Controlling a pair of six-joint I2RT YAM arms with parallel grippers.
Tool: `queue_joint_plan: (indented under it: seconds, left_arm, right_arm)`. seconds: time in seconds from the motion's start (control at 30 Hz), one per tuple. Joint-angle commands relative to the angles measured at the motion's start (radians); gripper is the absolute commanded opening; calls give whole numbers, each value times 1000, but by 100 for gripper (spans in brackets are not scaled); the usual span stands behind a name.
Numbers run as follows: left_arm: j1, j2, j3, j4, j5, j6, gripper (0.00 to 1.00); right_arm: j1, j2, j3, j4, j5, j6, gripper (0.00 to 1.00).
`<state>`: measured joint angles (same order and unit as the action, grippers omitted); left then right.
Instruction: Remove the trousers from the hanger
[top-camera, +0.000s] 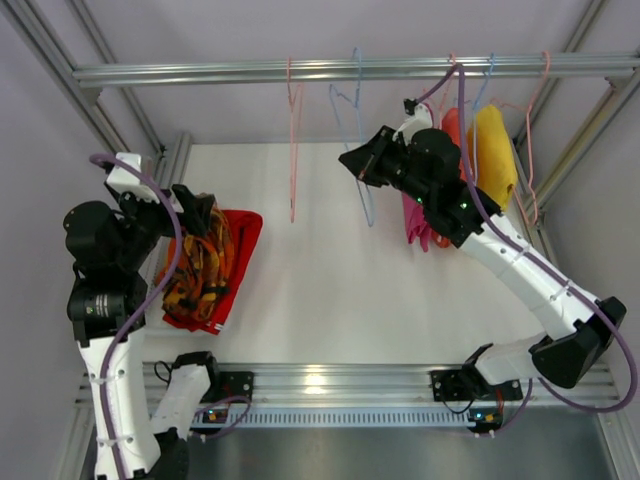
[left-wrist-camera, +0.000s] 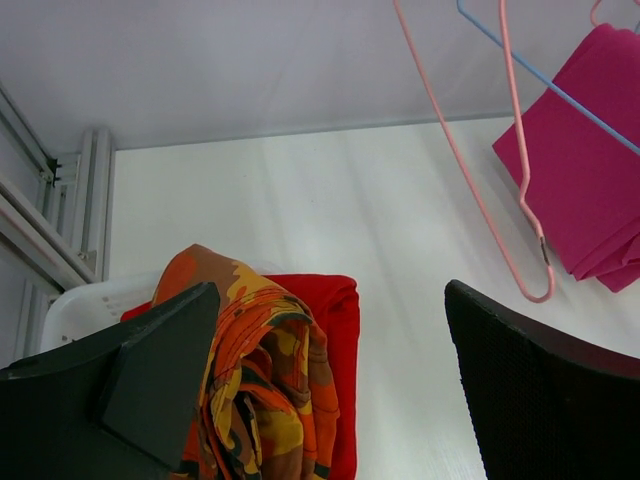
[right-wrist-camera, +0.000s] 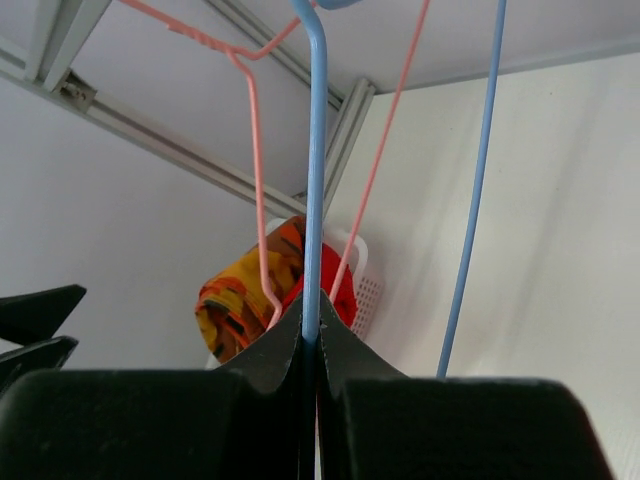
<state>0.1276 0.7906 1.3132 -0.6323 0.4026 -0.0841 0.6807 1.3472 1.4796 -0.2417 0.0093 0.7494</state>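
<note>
The plain red trousers (top-camera: 245, 232) and the orange, black and yellow patterned trousers (top-camera: 198, 275) lie folded together in a white basket (left-wrist-camera: 75, 310) at the table's left. My left gripper (top-camera: 205, 215) is open just above them; in the left wrist view its left finger overlaps the patterned pair (left-wrist-camera: 260, 380), with the red pair (left-wrist-camera: 338, 310) behind. My right gripper (top-camera: 353, 162) is shut on the wire of an empty blue hanger (right-wrist-camera: 315, 150) that hangs from the rail. Both pairs show far off in the right wrist view, patterned (right-wrist-camera: 232, 295) and red (right-wrist-camera: 335, 280).
An empty pink hanger (top-camera: 292, 150) hangs from the metal rail (top-camera: 200, 72) left of the blue one. More hangers at the right end carry magenta cloth (top-camera: 415, 225) and yellow cloth (top-camera: 493, 150). Frame posts stand at both sides.
</note>
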Motion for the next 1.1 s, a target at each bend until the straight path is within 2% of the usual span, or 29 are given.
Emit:
queue_joint_plan:
  seconds: [0.0,0.23,0.53,0.77,0.9,1.07]
  left_arm:
    - [4,27,63,-36,-16,-31,99]
    - [3,156,155,-182,-71,-28,99]
    - [4,154,135,-158,-10,-65,99]
    - [4,156,124,-144,-16,-69,99]
    - [3,141,98,-126,-7,-68,99]
    - [3,141,95,-125,-18,-68,99]
  right_arm:
    - [22,13,62,1,73,-5,0]
    - [26,33,16,36,101,-31,0]
    - [22,55,5,131,86,-58,0]
    - [6,73,7,157,73,-56,0]
    - [-3,76,10,228,67,-87,0]
    - [-6,90,47,217,67,-87,0]
